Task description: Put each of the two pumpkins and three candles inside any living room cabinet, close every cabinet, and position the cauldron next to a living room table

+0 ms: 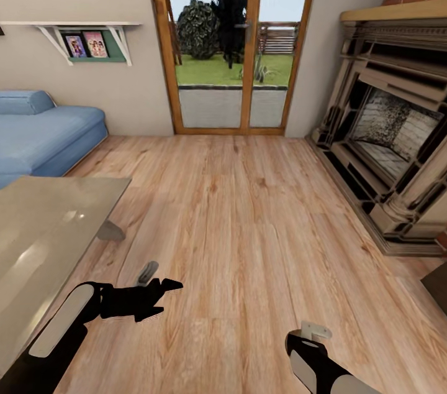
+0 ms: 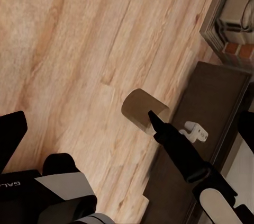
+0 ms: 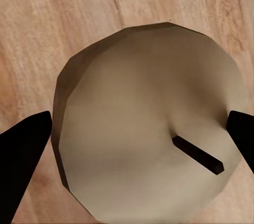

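One candle (image 3: 151, 123) sits between our right tool's (image 3: 137, 155) fingers, end-on with its wick showing; we judge it held. It looks light, stiff and smooth, best gripped across its round sides. Our left tool (image 1: 162, 298) hangs wide and empty beside the worktop (image 1: 37, 226).

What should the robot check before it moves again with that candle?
1. Candle sits between the right end effector fingers: ok, one finger at each side.
2. Left end effector is free: ok, open and empty.
3. Left arm is apart from the glass table: cannot tell, they are close.
4. A drawer is open to take the candle: cannot tell; I can make out just the dark brown cabinet top.
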`<state>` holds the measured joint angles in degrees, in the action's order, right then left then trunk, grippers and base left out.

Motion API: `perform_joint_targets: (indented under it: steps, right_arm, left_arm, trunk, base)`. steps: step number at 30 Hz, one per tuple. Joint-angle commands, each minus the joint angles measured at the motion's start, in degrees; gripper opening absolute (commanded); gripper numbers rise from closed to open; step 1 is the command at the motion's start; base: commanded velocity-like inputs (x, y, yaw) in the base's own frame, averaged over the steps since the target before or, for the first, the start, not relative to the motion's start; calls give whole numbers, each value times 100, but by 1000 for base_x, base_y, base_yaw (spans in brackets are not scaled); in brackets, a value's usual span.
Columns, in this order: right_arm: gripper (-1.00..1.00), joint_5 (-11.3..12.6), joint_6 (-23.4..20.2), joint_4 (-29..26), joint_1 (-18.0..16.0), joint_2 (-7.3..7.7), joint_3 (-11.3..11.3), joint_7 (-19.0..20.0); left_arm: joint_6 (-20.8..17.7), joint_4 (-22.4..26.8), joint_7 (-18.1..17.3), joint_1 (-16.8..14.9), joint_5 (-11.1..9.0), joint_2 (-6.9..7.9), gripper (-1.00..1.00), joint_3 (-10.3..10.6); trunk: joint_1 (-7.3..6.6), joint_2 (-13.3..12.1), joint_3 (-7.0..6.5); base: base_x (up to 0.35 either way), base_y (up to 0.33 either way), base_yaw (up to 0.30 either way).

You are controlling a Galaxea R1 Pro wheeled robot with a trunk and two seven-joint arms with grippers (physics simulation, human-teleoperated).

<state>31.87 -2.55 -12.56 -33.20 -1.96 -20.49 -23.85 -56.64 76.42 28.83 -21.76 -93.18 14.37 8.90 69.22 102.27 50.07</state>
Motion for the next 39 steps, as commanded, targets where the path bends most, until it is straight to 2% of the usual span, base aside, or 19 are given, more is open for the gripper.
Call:
perform_joint_targets:
  steps: [1,10,22,39]
  right_arm:
    - [-100,21,-27,-10,-6,3,-52,-40]
    - [-100,21,-27,-19,-3,3,-52,-32]
    - [-100,21,-33,-13,-5,3,-52,-37]
    - [-100,21,-31,-12,-5,3,-52,-40]
  left_arm:
    - [3,5,56,-4,-60,4,100,7]
    - [3,5,53,-4,-69,4,100,-2]
    - [3,5,53,-4,-69,-1,100,-2]
    - [3,5,53,-4,-65,4,100,-2]
  trunk:
    - [2,2,5]
    - [2,2,5]
    - [2,2,5]
    - [2,2,5]
  base:
    - [281,0,0]
    - [69,0,-50]
    - [12,1,-268]
    - [180,45,-279]
